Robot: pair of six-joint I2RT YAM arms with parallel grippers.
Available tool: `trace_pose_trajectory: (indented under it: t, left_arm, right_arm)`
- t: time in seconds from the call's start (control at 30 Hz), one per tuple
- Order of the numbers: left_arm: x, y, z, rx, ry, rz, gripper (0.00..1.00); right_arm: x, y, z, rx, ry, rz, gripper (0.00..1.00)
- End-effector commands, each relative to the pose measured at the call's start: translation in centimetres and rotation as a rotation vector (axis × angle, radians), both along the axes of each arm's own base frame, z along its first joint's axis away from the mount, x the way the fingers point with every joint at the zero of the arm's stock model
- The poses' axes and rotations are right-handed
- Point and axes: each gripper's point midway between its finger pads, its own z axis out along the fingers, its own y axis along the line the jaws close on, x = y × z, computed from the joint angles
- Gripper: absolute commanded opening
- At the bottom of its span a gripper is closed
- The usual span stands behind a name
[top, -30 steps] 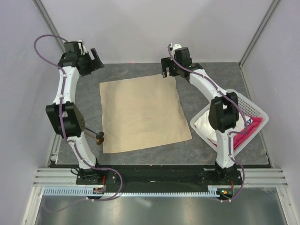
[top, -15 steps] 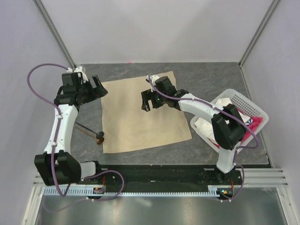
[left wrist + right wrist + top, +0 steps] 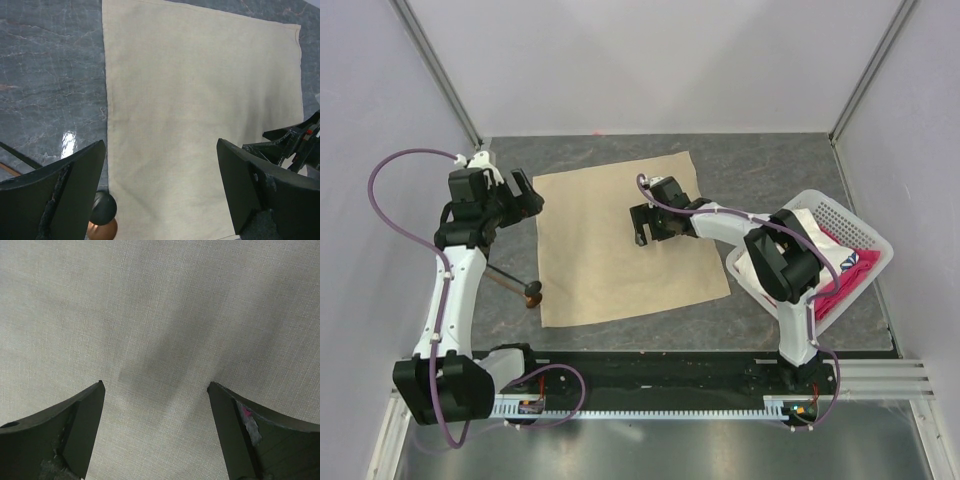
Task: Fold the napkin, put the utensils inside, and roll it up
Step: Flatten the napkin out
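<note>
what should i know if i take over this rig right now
Left gripper: open, empty, over the napkin's left edge.
Right gripper: open, empty, over the napkin, right of its middle.
Napkin: flat, unfolded on the table.
Utensil: on the table just left of the napkin's near corner.
Done: nothing yet. Left: fold, place utensil inside, roll.

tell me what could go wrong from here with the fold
The right gripper, open, hangs over the middle of the napkin, not an edge; pinching there would likely bunch the cloth rather than fold it. The utensil lies just off the napkin's left edge, so a dragged edge might knock it away.
</note>
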Motion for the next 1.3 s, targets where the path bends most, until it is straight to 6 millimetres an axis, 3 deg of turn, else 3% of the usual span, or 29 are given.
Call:
trace_pose_trajectory:
  t: [0.0, 0.23, 0.43, 0.57, 0.67, 0.77, 0.8, 0.83, 0.87, 0.9, 0.97, 1.0, 1.07, 1.1, 1.2, 1.27]
  left_arm:
    - [0.1, 0.7, 2.0, 0.055, -0.087, 0.009, 1.00]
    - [0.1, 0.5, 2.2, 0.051, -0.094, -0.002, 1.00]
    - [0.0, 0.5, 2.0, 0.052, -0.089, 0.001, 1.00]
    - [0.1, 0.5, 1.9, 0.051, -0.086, 0.003, 1.00]
    - [0.0, 0.6, 1.7, 0.053, -0.082, 0.006, 1.00]
    - [0.1, 0.6, 1.5, 0.050, -0.078, 0.007, 1.00]
    - [0.1, 0.6, 1.5, 0.051, -0.078, 0.006, 1.00]
    - [0.1, 0.5, 1.5, 0.049, -0.076, 0.004, 1.00]
    - [0.1, 0.5, 1.4, 0.048, -0.075, 0.005, 1.00]
    - [0.1, 0.6, 1.5, 0.051, -0.076, 0.008, 1.00]
    - [0.1, 0.7, 1.5, 0.054, -0.077, 0.011, 1.00]
    - [0.0, 0.9, 1.6, 0.063, -0.079, 0.023, 1.00]
    - [-0.2, 1.4, 1.8, 0.079, -0.082, 0.048, 1.00]
    - [-0.4, 2.4, 2.1, 0.105, -0.084, 0.096, 1.00]
    - [-1.1, 5.7, 2.6, 0.141, -0.088, 0.240, 1.00]
    - [-1.5, 6.9, 2.8, 0.134, -0.096, 0.280, 1.00]
  right_arm:
    - [0.4, -2.8, -2.4, -0.101, 0.030, -0.084, 0.94]
    - [1.8, -6.0, -3.9, -0.125, 0.080, -0.160, 0.94]
    - [3.9, -6.9, -3.0, -0.143, 0.061, -0.164, 0.94]
    - [5.2, -4.8, 0.7, -0.107, -0.012, -0.083, 0.93]
    - [4.0, -2.2, 5.8, -0.082, -0.119, 0.005, 0.92]
    - [0.9, 0.8, 7.8, -0.094, -0.182, 0.107, 0.91]
    - [-1.3, 2.9, 9.1, -0.082, -0.215, 0.167, 0.91]
    - [-2.3, 3.8, 9.4, -0.092, -0.241, 0.187, 0.91]
    - [-3.8, 4.5, 9.4, -0.103, -0.251, 0.218, 0.89]
    - [-6.5, 6.7, 9.1, -0.108, -0.258, 0.286, 0.87]
    - [-9.2, 8.5, 8.5, -0.135, -0.279, 0.337, 0.84]
    - [-12.1, 10.4, 8.1, -0.135, -0.292, 0.401, 0.83]
    - [-14.1, 12.1, 7.2, -0.145, -0.311, 0.434, 0.77]
    - [-16.0, 13.4, 6.8, -0.142, -0.319, 0.470, 0.76]
    - [-18.9, 15.9, 6.1, -0.140, -0.346, 0.529, 0.71]
    - [-19.7, 17.0, 5.8, -0.151, -0.371, 0.545, 0.70]
